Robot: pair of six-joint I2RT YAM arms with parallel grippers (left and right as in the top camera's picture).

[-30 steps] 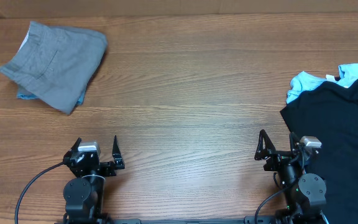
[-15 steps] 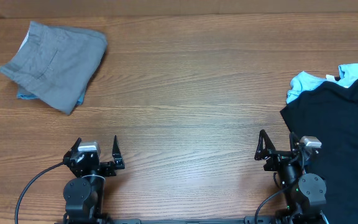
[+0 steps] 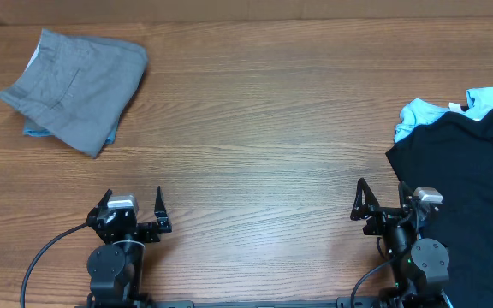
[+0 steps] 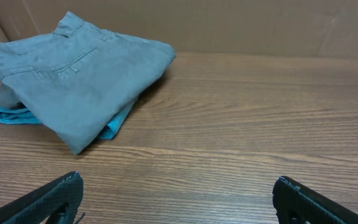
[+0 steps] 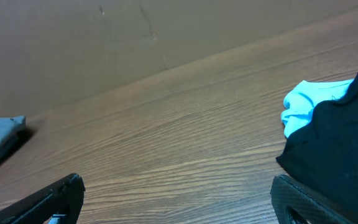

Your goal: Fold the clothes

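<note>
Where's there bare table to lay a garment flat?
The broad middle of the table is bare, from the folded grey shorts far left to the black garment right. The right edge is crowded: black garment over the light-blue garment.

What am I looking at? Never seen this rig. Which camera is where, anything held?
Two small robot arms sit at a wooden table, each ending in a two-finger gripper. One picture looks straight down; the other two come from wrist cameras, the dark tips at their bottom corners being the arm's own fingers. The left gripper and right gripper are open, holding nothing. Far left lie folded grey cotton shorts over some light-blue cloth. At right, a black garment overlaps a light-blue garment.
</note>
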